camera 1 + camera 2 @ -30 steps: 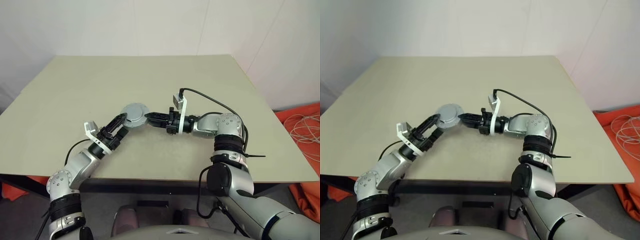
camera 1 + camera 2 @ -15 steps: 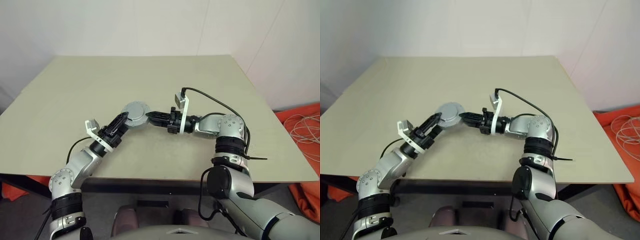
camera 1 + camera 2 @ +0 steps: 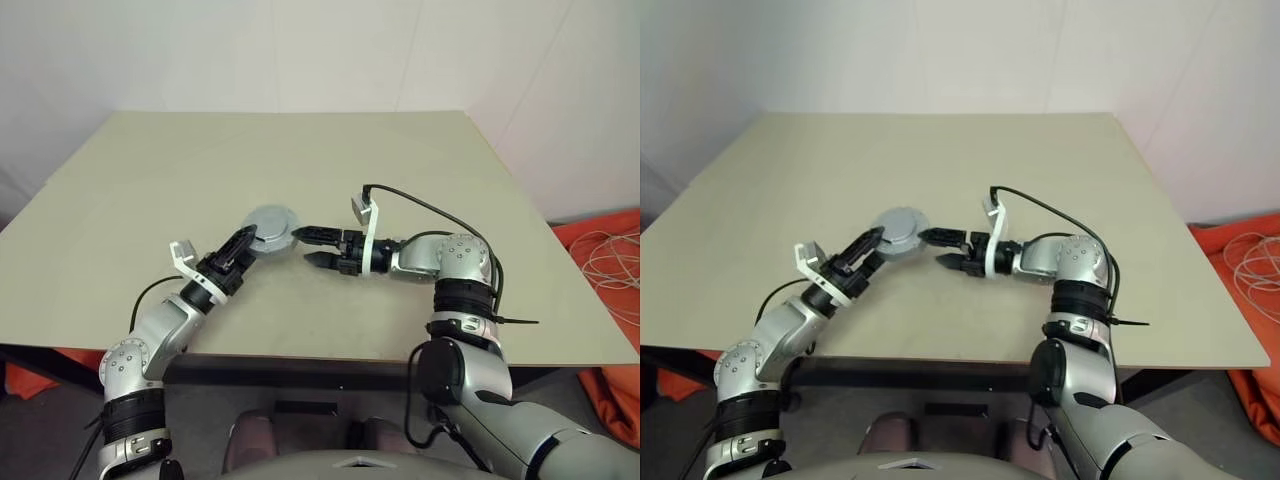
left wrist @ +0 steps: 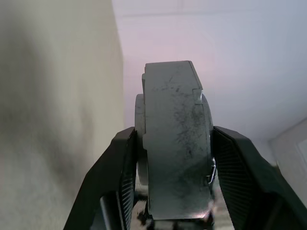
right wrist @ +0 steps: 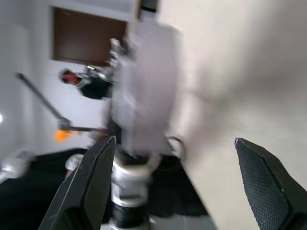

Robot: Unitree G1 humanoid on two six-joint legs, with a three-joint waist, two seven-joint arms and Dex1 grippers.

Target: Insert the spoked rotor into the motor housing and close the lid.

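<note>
The motor housing (image 3: 270,228) is a short grey round cylinder held near the middle of the table, its flat grey top face turned up. My left gripper (image 3: 240,247) is shut on it, one black finger (image 4: 122,167) pressed against each flat side of the housing (image 4: 175,143). Whether that grey face is the lid I cannot tell. The spoked rotor is hidden. Just to the right of the housing, my right gripper (image 3: 303,246) stands open, its fingers (image 5: 91,182) spread wide and apart from the blurred housing (image 5: 148,86).
The beige table (image 3: 300,160) stretches bare behind and to both sides of the arms. An orange cloth with white cord (image 3: 610,260) lies on the floor to the right, beyond the table's edge. A white wall stands behind.
My right gripper has opened wide and drawn slightly back from the housing's right edge. The left gripper has closed on the housing and stayed in place.
</note>
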